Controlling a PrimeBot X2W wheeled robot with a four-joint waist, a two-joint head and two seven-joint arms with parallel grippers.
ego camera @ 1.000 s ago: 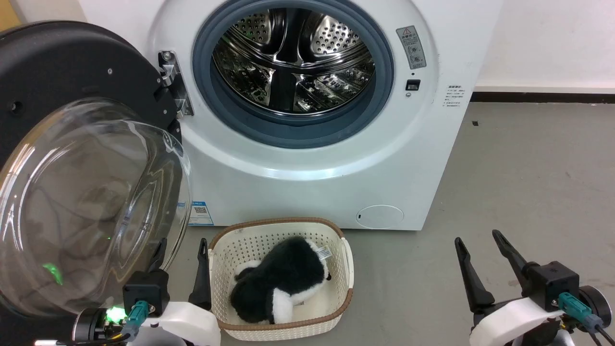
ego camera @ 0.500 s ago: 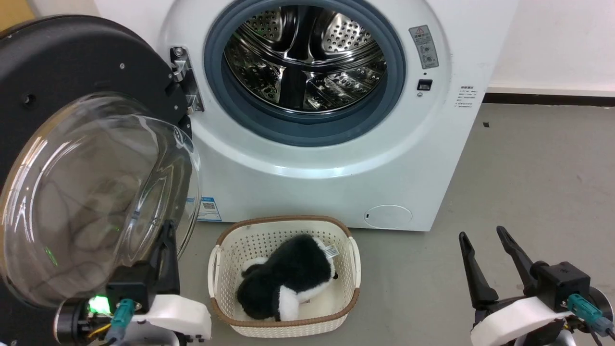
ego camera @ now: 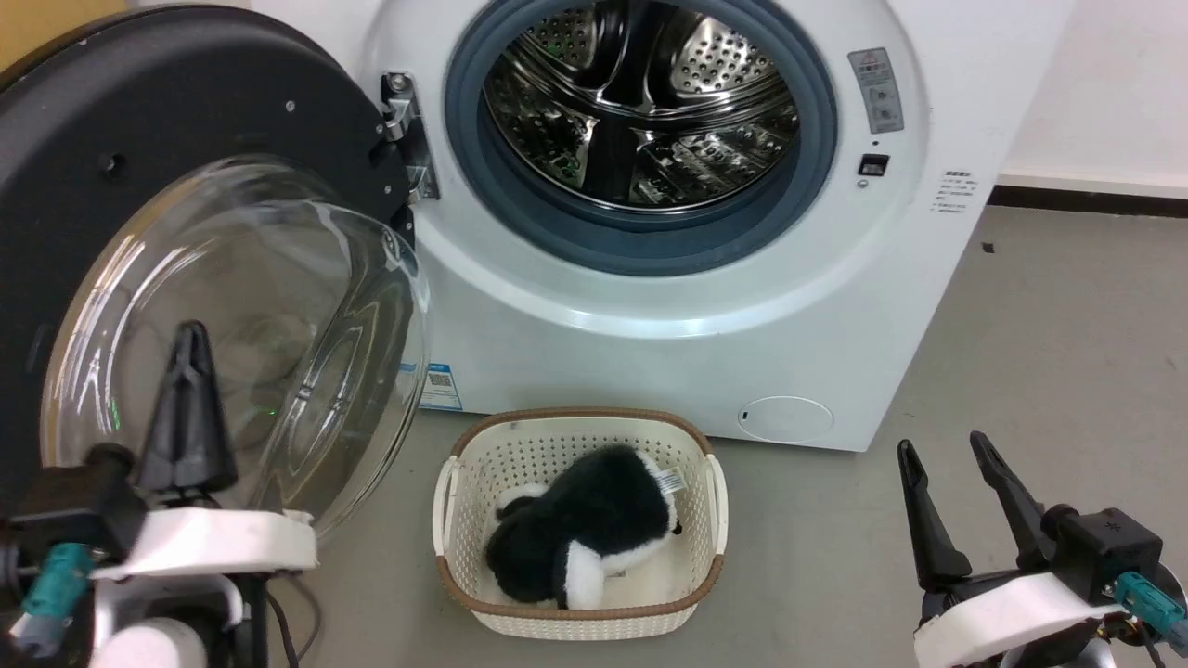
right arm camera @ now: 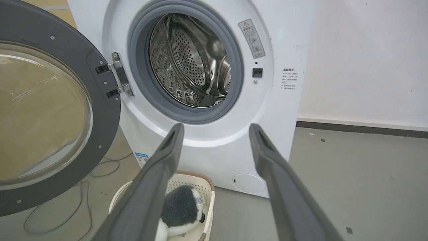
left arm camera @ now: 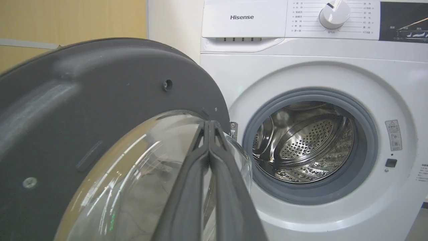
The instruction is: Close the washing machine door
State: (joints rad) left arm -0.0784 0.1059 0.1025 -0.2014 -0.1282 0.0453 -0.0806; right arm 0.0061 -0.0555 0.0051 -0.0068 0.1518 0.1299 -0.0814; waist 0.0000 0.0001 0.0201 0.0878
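Observation:
The washing machine door (ego camera: 186, 102) stands swung wide open on the left, matte dark inner face and clear glass bowl (ego camera: 297, 306) towards me, hung on its metal hinge (ego camera: 405, 139). The white washing machine (ego camera: 650, 325) shows its steel drum (ego camera: 650, 102) inside the grey gasket. My left gripper (ego camera: 192, 330) is shut and empty, its fingers pointing up in front of the glass bowl; whether they touch it I cannot tell. In the left wrist view the left gripper (left arm camera: 209, 123) overlaps the door (left arm camera: 100, 100). My right gripper (ego camera: 942, 443) is open, low on the right, away from the machine.
A cream perforated basket (ego camera: 713, 482) with a brown rim sits on the floor just before the machine, holding a black and white plush toy (ego camera: 585, 529). A thin cable (right arm camera: 100, 167) lies on the floor under the door. Grey floor (ego camera: 1049, 353) stretches to the right.
The camera has turned, shifting the picture rightward. My left gripper went from open beside the basket to shut, and rose in front of the glass bowl. The door has not swung.

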